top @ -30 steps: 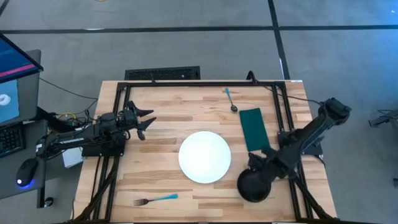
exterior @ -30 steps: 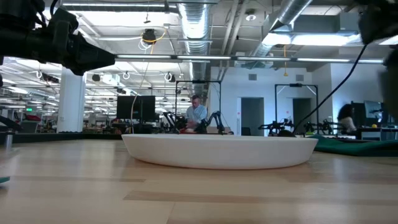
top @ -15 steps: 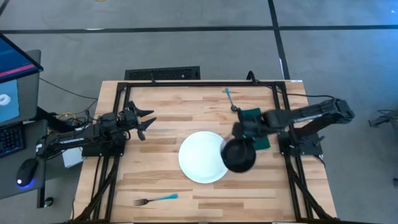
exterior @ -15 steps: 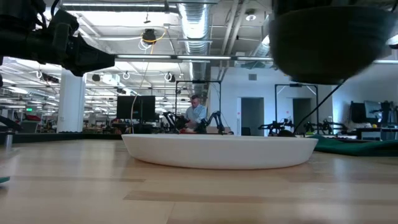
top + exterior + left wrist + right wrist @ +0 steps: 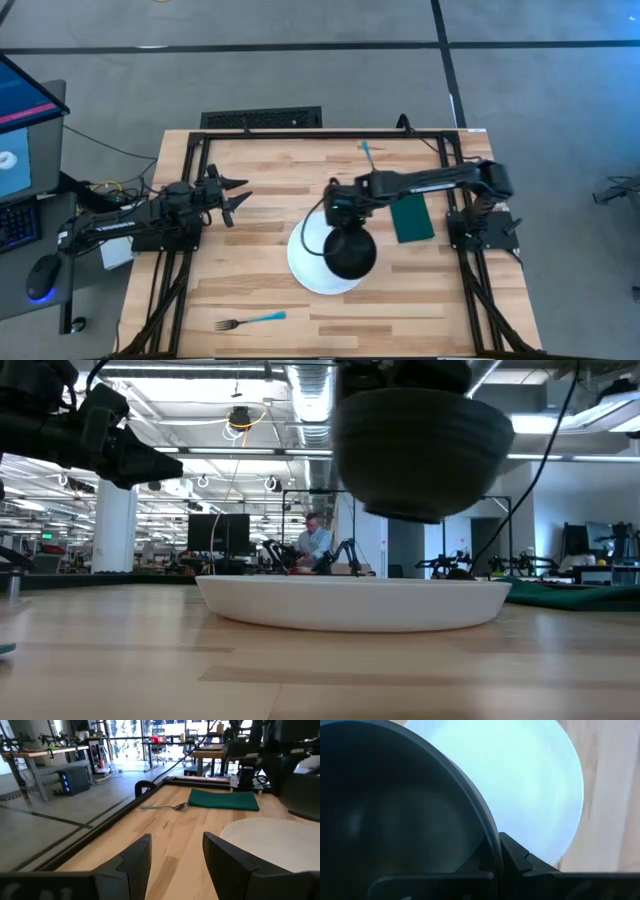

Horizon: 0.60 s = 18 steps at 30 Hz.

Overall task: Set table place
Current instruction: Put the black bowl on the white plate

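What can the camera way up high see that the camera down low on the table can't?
Only the high view shows the fork and the right gripper shut on the bowl's rim.

Only the low view shows the air gap under the bowl, and a person in the room.

Both show bowl, white plate and green napkin.

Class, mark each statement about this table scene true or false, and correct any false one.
1. The black bowl rests on the white plate. False: it hangs above it, held up by the right pincer.
2. The right pincer grips the bowl's rim. True.
3. The left pincer holds the fork. False: it is open and empty; the fork lies at the table's near edge.
4. The spoon lies beside the green napkin. True.
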Tool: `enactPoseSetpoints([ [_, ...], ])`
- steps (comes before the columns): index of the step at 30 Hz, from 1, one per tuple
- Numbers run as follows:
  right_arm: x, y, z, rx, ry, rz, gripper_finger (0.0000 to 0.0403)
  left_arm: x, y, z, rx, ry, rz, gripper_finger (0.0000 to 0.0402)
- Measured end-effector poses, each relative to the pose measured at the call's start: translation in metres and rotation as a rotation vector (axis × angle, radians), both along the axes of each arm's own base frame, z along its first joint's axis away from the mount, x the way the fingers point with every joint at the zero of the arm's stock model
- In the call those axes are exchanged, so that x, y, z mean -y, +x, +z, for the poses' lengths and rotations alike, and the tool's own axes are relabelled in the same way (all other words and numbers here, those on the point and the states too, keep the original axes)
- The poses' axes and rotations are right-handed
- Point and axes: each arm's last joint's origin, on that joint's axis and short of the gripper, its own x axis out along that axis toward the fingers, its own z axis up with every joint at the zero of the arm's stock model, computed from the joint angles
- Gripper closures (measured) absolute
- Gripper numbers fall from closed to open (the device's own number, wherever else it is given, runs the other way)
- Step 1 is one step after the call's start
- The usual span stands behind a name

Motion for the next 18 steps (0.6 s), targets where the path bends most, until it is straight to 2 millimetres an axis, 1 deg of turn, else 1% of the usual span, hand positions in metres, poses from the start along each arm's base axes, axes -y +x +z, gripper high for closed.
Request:
enactPoseSetpoints([
  [4,-0.004,0.023,-0.014,0.005,0.027,0.071,0.0378,0.0,0.0,-0.004,-0.03,-0.024,-0.001,0.0234],
  [8,-0.005,0.035,-0.033,-0.023,0.028,0.122,0.0378,0.0,-0.001,-0.01,-0.089,-0.042,0.0,0.0234],
  [10,-0.002,0.041,-0.04,-0.025,0.026,0.123,0.0378,0.0,-0.002,-0.012,-0.117,-0.049,0.0,0.0234],
  [15,0.008,0.054,-0.045,0.016,0.027,0.102,0.0378,0.001,-0.002,-0.013,-0.132,-0.053,0.0,0.0234],
  [18,0.015,0.055,-0.045,0.019,0.038,0.086,0.0378,0.001,-0.002,-0.013,-0.131,-0.053,0.0,0.0234],
])
